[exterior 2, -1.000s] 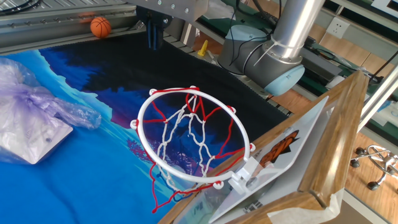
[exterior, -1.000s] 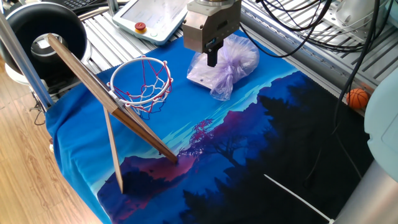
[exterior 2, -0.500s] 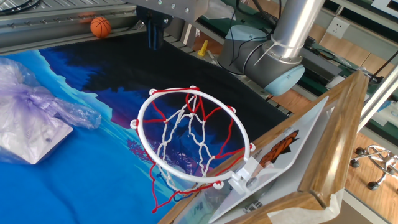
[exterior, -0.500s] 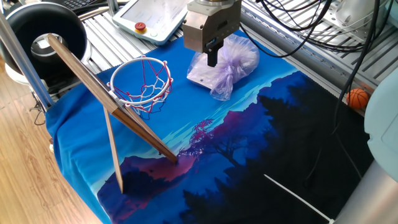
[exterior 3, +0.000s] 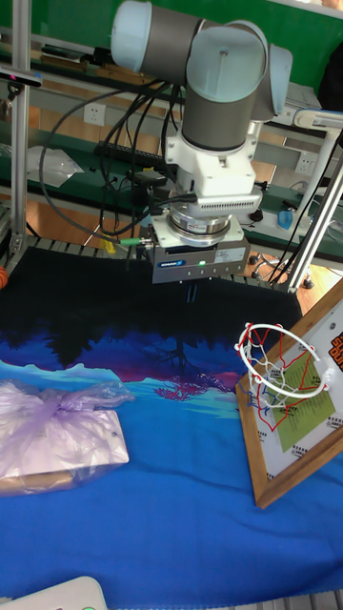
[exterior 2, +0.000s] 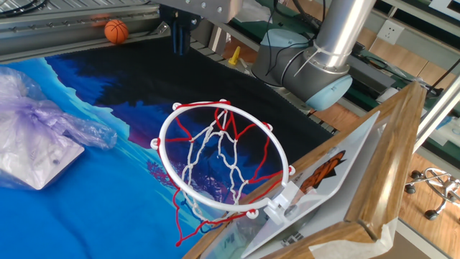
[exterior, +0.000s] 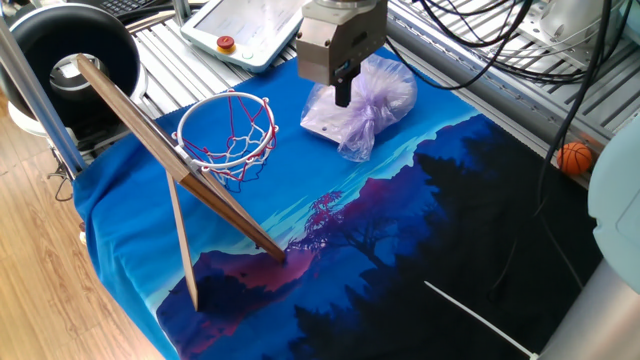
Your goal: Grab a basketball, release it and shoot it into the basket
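**Pincer up, ball at far edge**

Over the blue-and-black cloth (exterior: 400, 230) on the worktop, the pincer (exterior: 343, 92) hangs in the air w/ its dark fingers together, nothing between them, clenched on no load. In one fixed view it sits in front of the lilac bag (exterior: 368, 105); in the tall view it's above the dark part of the cloth, apart from the bag (exterior 3: 57, 429).

Ball (exterior: 574, 158) lies off the cloth on the metal rails at the worktop edge, well apart from the pincer; also seen at (exterior 2: 116, 31).

Hoop (exterior: 228, 135) w/ red-white net stands on its wooden backboard (exterior: 170, 160), near the cloth's other end, ball far from it. Black tub (exterior: 70, 45) behind the backboard.
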Controlling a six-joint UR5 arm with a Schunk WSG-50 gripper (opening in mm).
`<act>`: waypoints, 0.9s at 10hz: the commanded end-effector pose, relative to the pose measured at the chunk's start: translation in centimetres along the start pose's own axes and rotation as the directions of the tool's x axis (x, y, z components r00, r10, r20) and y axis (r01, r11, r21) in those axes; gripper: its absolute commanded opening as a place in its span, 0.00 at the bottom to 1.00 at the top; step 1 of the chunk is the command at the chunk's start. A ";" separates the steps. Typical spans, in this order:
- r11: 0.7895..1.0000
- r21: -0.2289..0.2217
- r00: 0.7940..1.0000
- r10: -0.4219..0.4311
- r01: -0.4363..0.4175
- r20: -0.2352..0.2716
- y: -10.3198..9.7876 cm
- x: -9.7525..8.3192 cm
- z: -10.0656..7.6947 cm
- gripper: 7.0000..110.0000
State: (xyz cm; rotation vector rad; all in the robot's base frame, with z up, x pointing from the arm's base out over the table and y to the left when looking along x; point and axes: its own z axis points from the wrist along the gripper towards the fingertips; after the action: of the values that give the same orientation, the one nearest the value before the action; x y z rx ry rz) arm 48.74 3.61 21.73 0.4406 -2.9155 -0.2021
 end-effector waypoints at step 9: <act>0.961 0.096 0.949 -0.273 0.260 0.158 -1.6 -1.7 -2.7 0.00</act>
State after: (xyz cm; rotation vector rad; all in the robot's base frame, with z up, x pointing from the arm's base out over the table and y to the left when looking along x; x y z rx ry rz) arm 50.65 2.88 23.27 0.7974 -2.9918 -0.1802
